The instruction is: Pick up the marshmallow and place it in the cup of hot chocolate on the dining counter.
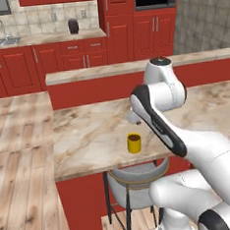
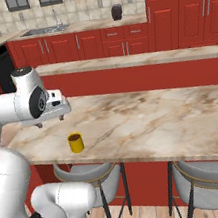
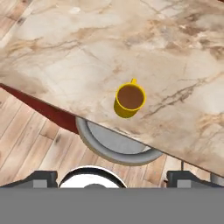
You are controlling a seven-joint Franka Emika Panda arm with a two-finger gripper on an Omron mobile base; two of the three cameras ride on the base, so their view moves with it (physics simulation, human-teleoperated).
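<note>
1. Red-cabinet kitchen, wood floor. The marble-pattern dining counter (image 2: 148,119) runs across on a red base, w/ grey stools (image 2: 90,178) tucked under its near edge.
2. The cup of hot chocolate (image 1: 134,143) stands upright near the counter's front edge; brown liquid is visible in hand view (image 3: 130,99).
3. The gripper (image 2: 50,122) hangs above the counter, up and to one side of the cup, not over it. Jaws are spread wide, nothing between them.
4. Marshmallow: can't locate it in any view. It may be hidden or too small to resolve.
5. Risk A: w/o a fix on the marshmallow, a descent could close on nothing.
6. Risk B: the block is soft and tiny, so an off-centre grip could squash it or let it pop out.
7. Risk C: the cup sits close to the edge. A finger or wrist nudge on approach could tip it or push it off, spilling liquid.
8. Risk D: the cup mouth is narrow, so a release not centred over it puts the marshmallow on the counter.
</note>
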